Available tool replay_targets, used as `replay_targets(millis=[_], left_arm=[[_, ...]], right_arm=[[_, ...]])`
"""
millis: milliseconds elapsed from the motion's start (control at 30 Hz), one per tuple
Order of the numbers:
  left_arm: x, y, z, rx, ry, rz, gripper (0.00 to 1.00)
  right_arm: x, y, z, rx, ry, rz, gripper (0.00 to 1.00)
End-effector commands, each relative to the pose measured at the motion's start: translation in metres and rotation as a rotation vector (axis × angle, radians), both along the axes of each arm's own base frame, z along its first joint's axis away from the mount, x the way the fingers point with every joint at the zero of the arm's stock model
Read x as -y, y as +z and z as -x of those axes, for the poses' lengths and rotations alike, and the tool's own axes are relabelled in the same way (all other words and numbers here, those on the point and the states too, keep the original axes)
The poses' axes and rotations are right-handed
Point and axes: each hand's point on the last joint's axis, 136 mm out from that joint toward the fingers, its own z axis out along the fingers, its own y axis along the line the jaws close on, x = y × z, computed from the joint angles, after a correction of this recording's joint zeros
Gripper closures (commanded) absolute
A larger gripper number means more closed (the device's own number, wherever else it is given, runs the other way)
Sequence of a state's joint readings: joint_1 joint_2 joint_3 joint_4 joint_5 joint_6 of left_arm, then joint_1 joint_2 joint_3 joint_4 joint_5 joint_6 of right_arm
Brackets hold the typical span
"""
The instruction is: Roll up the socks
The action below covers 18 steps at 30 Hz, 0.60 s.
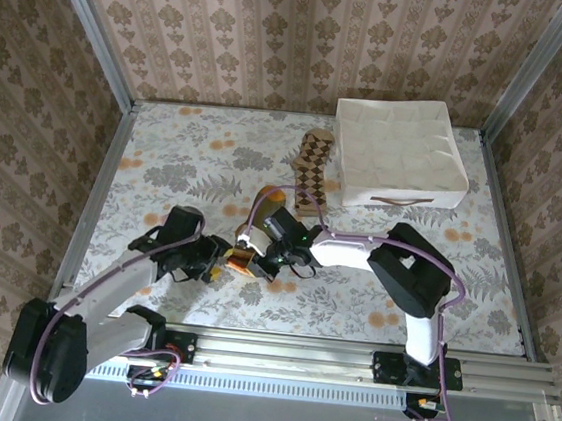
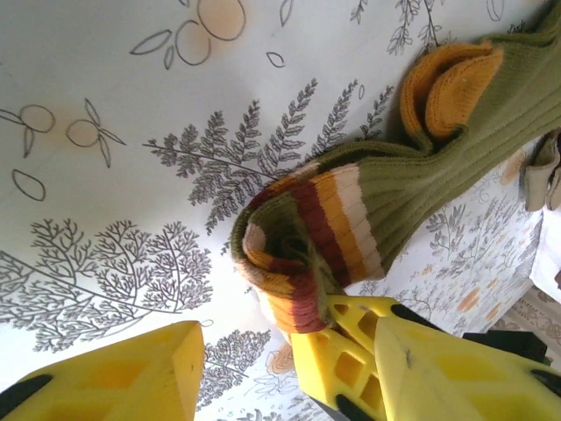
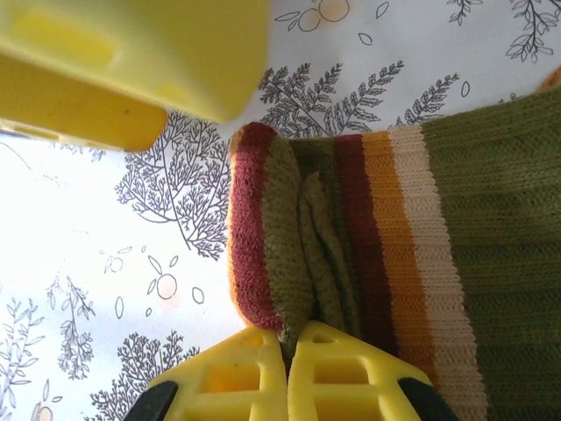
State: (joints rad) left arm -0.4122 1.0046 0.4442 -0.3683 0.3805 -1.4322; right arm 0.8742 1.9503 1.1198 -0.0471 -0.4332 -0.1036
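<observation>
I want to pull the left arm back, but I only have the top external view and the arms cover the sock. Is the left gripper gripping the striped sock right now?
Observer: No. In the left wrist view the left gripper stands open, its fingers spread at the rolled end of the olive-green striped sock.
Operator: So what holds the roll together?
Observer: The right gripper is shut on it, pinching the folded layers of the striped cuff.
Operator: How far along is the roll?
Observer: Just the striped cuff is rolled; the orange heel patch farther along is not rolled up yet.
</observation>
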Motion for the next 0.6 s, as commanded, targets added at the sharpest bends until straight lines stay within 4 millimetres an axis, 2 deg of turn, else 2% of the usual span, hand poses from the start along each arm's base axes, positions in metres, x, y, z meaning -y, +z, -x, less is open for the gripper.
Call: replay_targets(millis=[0, 200, 567], left_arm=[[0.005, -0.003, -0.005, 0.047, 0.003, 0.016, 0.52], [0.019, -0.012, -0.001, 0.029, -0.04, 0.011, 0.58], [0.022, -0.029, -0.008, 0.034, -0.043, -0.011, 0.63]], right_arm=[[0.032, -0.045, 0.021, -0.201, -0.054, 0.166, 1.0], [0.039, -0.053, 0.016, -0.279, -0.104, 0.178, 1.0], [0.042, -0.056, 0.009, -0.439, -0.18, 0.161, 1.0]])
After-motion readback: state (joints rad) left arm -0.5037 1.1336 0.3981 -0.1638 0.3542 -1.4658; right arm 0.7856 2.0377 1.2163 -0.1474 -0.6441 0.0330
